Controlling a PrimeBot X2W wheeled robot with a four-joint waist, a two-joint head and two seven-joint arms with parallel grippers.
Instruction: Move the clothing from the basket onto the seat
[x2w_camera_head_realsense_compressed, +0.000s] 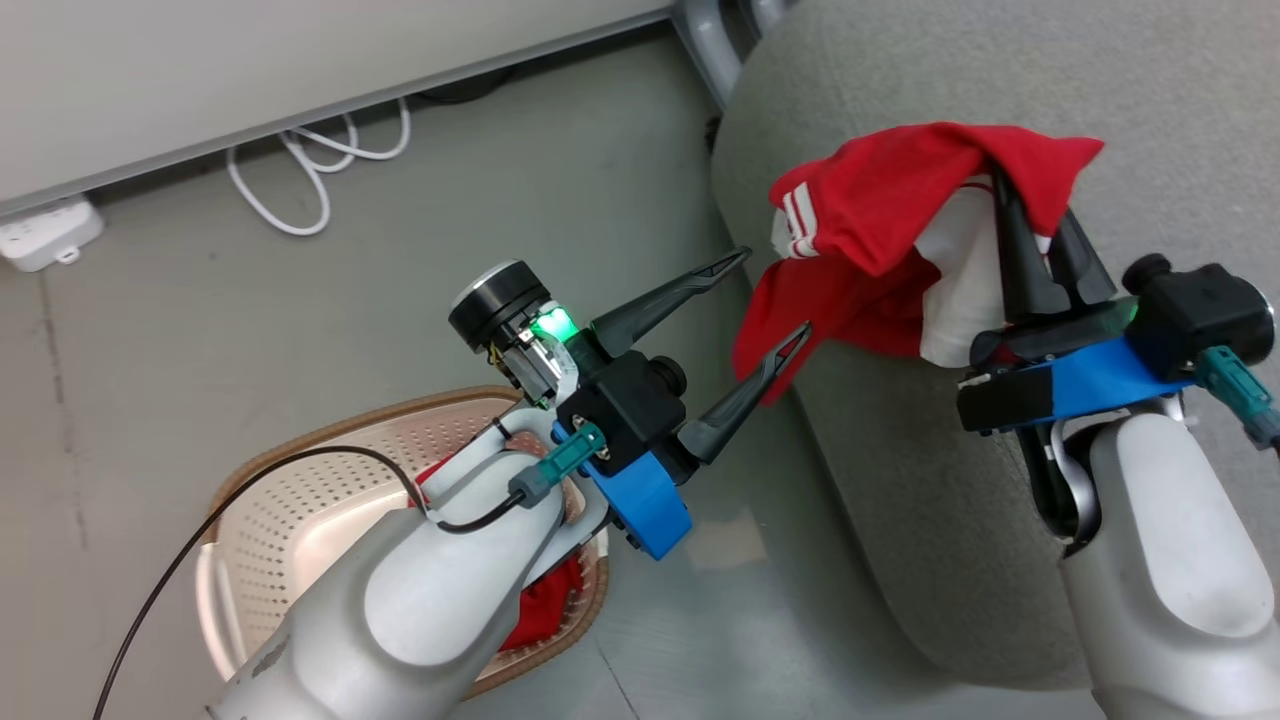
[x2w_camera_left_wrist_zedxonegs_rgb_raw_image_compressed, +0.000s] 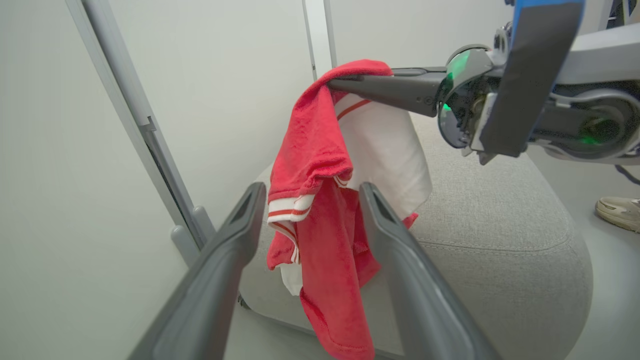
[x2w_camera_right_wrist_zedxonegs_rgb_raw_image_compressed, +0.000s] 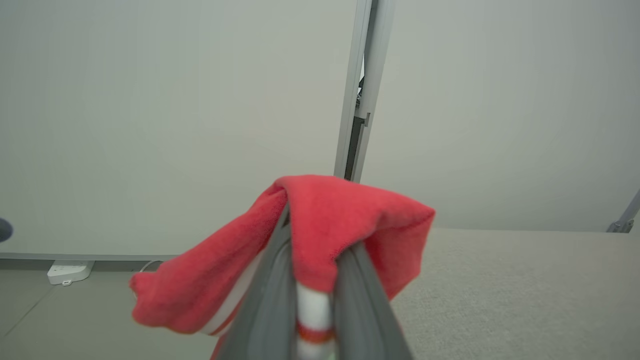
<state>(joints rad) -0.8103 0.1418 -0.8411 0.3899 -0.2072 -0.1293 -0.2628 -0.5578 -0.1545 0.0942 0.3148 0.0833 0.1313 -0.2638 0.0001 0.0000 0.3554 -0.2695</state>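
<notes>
A red garment with white stripes and panels (x2w_camera_head_realsense_compressed: 880, 210) hangs from my right gripper (x2w_camera_head_realsense_compressed: 1030, 235), which is shut on its top fold above the grey seat (x2w_camera_head_realsense_compressed: 1000, 480). In the left wrist view the clothing (x2w_camera_left_wrist_zedxonegs_rgb_raw_image_compressed: 320, 200) droops down over the seat's edge (x2w_camera_left_wrist_zedxonegs_rgb_raw_image_compressed: 500, 225). In the right wrist view the cloth (x2w_camera_right_wrist_zedxonegs_rgb_raw_image_compressed: 325, 220) drapes over both fingertips. My left gripper (x2w_camera_head_realsense_compressed: 775, 300) stands open beside the hanging hem, nothing between its fingers. The cream basket (x2w_camera_head_realsense_compressed: 300, 500) sits on the floor under my left arm, with another red garment (x2w_camera_head_realsense_compressed: 545, 605) partly hidden inside.
A white power strip (x2w_camera_head_realsense_compressed: 45, 235) and looped white cables (x2w_camera_head_realsense_compressed: 310, 165) lie along the wall base. A grey metal frame post (x2w_camera_left_wrist_zedxonegs_rgb_raw_image_compressed: 150, 150) stands by the seat's far corner. A person's shoe (x2w_camera_left_wrist_zedxonegs_rgb_raw_image_compressed: 620, 210) rests on the floor beyond the seat.
</notes>
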